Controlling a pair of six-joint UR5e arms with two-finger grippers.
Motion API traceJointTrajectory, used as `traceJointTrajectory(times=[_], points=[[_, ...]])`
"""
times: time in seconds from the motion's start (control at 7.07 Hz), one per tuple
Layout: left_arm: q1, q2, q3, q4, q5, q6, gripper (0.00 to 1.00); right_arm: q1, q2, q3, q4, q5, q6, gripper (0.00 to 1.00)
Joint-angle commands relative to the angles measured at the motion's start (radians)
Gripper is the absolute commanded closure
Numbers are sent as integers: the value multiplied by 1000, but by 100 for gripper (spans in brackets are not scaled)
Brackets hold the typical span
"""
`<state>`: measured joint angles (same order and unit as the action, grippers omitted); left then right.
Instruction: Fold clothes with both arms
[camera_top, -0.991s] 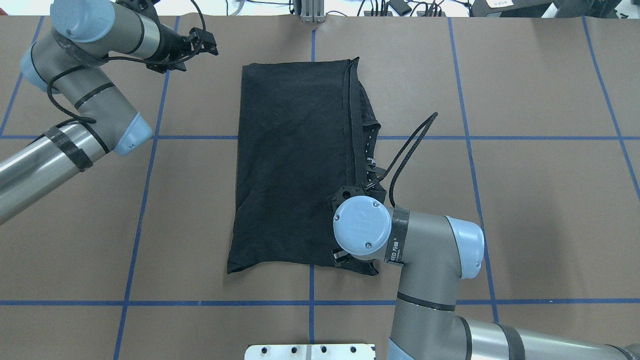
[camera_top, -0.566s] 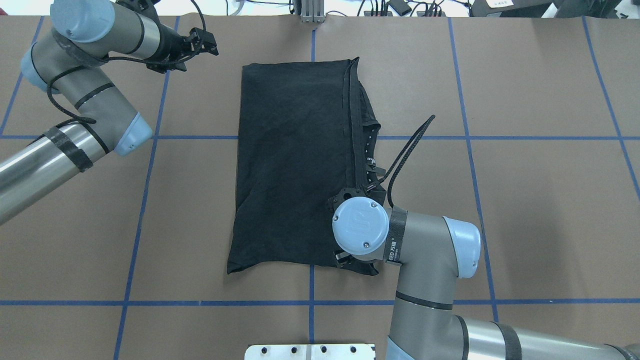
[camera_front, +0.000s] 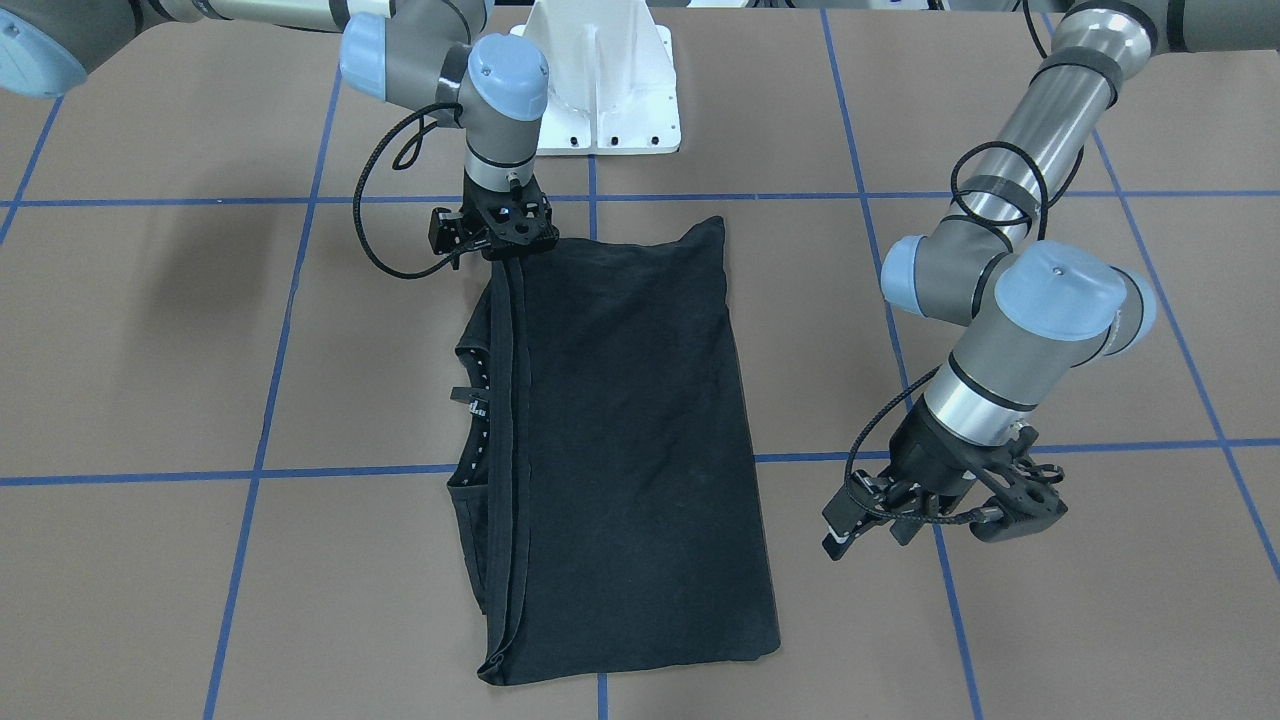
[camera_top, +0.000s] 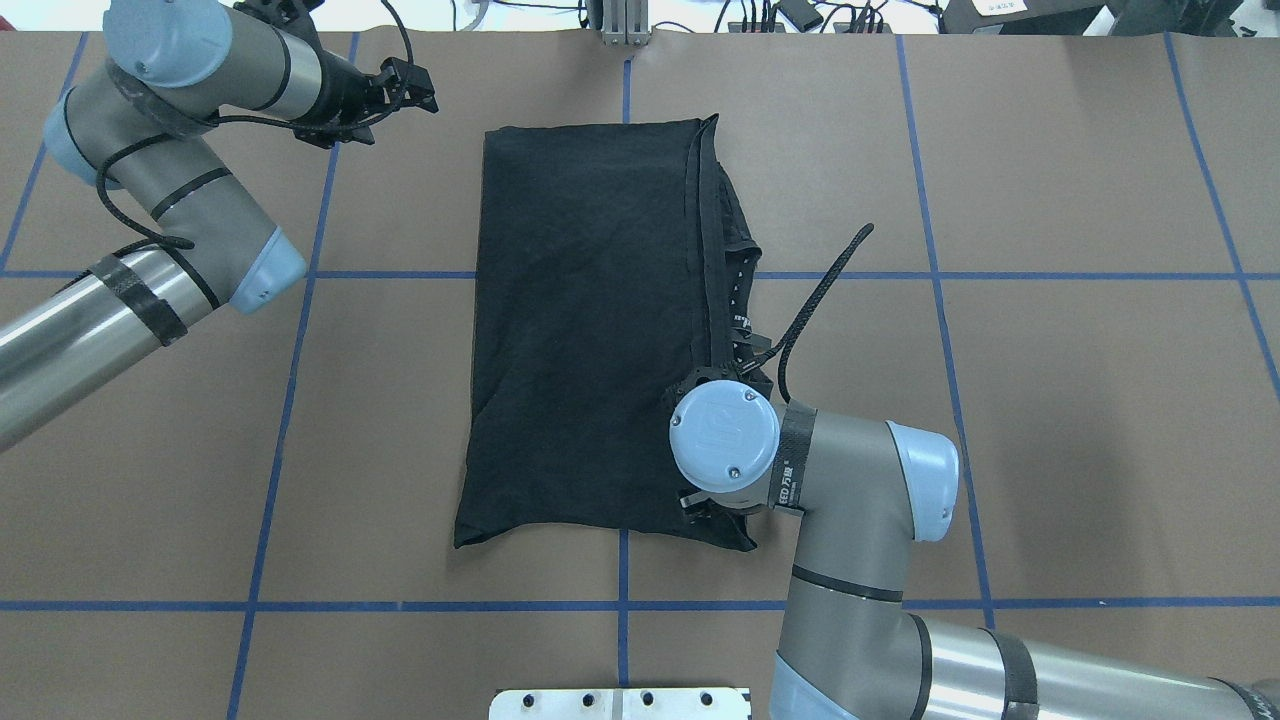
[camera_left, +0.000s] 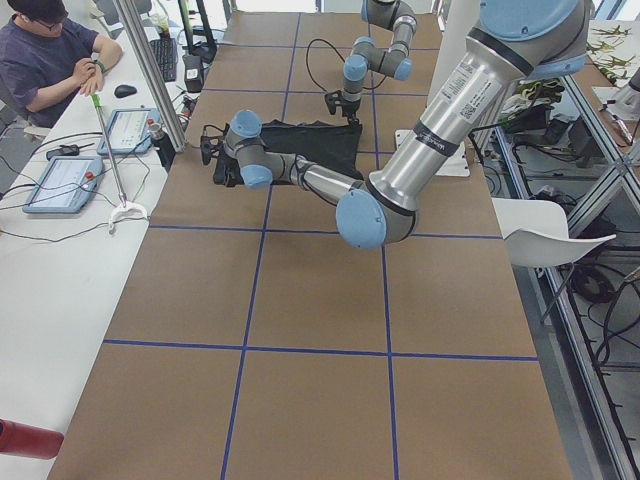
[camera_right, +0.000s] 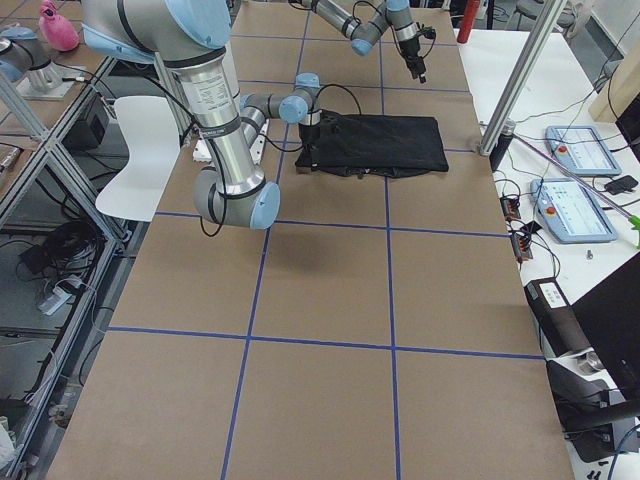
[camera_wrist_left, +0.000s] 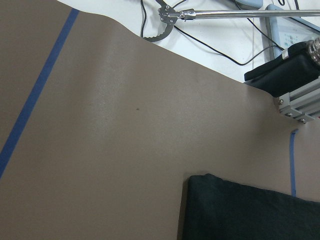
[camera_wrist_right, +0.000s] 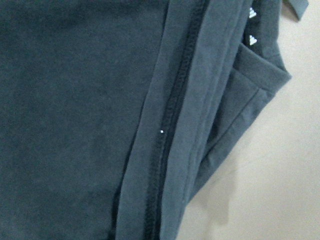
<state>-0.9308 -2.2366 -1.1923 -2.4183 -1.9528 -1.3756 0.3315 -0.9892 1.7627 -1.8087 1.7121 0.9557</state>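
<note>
Cloth this soft and light would likely sag and slide. The shirt (camera_top: 590, 330) lay folded in the middle of the worktop (camera_top: 1050, 420). The right gripper (camera_front: 505, 238) stood at its hemmed robot-side corner, probably the firmest hold, and the left gripper (camera_top: 408, 85) hovered near its far corner. I could not tell how either's jaws stood.

The T-shirt (camera_top: 580, 330) is black; the table (camera_top: 1050, 420) is brown with blue grid lines (camera_top: 1050, 275).

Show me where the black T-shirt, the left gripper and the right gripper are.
black T-shirt (camera_top: 590, 330): overhead exterior view, middle of the folded top layer.
left gripper (camera_top: 412, 84): overhead exterior view, between its fingertips.
right gripper (camera_front: 512, 245): exterior front-facing view, between its fingertips, at the shirt's corner.
</note>
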Motion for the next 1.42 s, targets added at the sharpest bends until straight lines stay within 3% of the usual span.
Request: traceJointTrajectory(times=[0.0, 1.13, 1.27], points=[[1, 0, 2, -2, 0, 0, 0, 24, -14, -2, 2, 24, 0, 0], [4, -2, 2, -5, 3, -11, 0, 113, -92, 56, 5, 92, -80, 0], [4, -2, 2, -5, 3, -11, 0, 150, -83, 84, 3, 142, -80, 0]])
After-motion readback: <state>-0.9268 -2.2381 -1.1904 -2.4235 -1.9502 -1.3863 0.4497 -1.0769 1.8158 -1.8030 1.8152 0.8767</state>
